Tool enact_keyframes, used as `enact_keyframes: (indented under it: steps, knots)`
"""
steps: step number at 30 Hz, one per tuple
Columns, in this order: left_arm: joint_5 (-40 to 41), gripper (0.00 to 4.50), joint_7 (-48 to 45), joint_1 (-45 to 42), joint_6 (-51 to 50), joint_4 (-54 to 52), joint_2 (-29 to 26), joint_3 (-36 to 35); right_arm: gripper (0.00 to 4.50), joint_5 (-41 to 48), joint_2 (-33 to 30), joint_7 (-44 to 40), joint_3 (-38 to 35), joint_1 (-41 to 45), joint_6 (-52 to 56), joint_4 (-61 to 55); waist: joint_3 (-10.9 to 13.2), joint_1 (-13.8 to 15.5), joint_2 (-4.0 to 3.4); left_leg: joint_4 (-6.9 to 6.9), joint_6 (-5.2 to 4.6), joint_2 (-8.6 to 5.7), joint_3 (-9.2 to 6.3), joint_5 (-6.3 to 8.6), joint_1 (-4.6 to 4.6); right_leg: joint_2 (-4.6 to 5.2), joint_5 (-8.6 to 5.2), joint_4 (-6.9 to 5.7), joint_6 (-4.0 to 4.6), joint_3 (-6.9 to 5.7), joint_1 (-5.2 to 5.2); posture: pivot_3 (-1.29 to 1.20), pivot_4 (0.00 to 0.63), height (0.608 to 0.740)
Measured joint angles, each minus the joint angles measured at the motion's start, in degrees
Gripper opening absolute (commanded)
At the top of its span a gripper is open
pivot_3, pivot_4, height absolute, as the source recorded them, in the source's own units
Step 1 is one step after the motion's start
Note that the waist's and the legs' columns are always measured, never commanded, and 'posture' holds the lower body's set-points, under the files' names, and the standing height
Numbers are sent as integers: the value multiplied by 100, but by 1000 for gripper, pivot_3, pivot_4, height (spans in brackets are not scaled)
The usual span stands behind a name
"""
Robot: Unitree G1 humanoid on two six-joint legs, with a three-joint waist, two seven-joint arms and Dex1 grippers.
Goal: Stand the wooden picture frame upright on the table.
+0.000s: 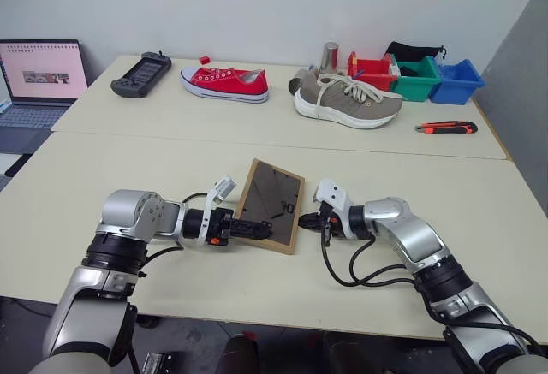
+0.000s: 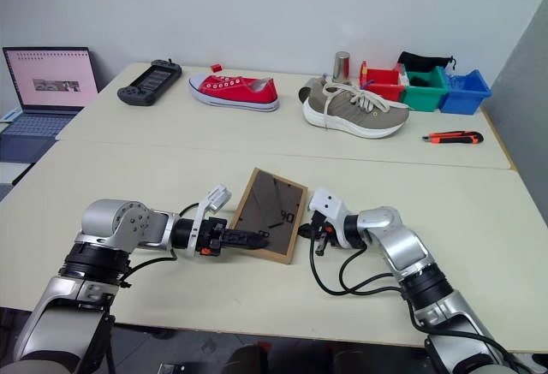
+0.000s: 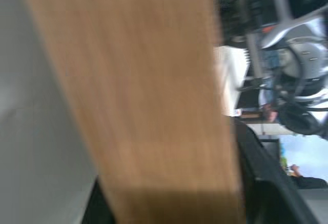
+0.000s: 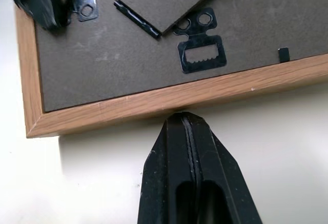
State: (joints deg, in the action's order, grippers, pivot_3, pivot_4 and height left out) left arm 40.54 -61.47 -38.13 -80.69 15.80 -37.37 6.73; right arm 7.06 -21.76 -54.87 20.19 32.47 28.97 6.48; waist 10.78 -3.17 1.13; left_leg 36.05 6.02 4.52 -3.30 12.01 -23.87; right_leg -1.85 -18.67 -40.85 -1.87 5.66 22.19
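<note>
Picture frame back-side up, between our arms

We see the light-wood picture frame (image 1: 271,205) with its dark grey-brown back facing us, stand partly folded out, tilted on the pale cream table (image 1: 257,147) near its front edge.

Silver arm shells, black joints, looping black cables, seemingly orange-red accents

Light-wood picture frame (image 1: 271,206), grey-brown back
</note>
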Motion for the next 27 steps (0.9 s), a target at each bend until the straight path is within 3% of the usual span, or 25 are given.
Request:
enact_keyframes:
  steps: [12, 15, 20, 27]
  knots:
    - [105, 1350, 613, 97, 34, -581, 342, -636, 0, 319, -646, -17, -604, -318, 404, -417, 1, 24, 1, 0, 0, 0, 0, 0, -5, 0, 0, 2, 0, 2, 4, 0, 150, 740]
    - [320, 1350, 761, 103, -56, -880, 494, -1019, 428, 778, -784, -111, -1012, -285, 946, -598, 3, 25, 0, 0, 0, 1, 1, 0, -10, 0, 0, 1, 1, 2, 7, 0, 150, 740]
    - [877, 1350, 1204, 179, -311, -1693, 909, -1677, 1634, 1797, -1254, -308, -2091, 405, 2179, -644, 3, 2, 1, -2, 0, 2, 2, 0, -2, 0, 0, 3, 0, 4, 2, 0, 150, 740]
    - [1059, 1350, 1690, 430, -398, -2001, 1107, -1845, 3286, 2776, -1359, -532, -2501, 1334, 3117, -443, 4, -21, 0, -2, 0, 1, 3, 0, -5, 0, 0, 4, 1, 6, 6, 0, 150, 740]
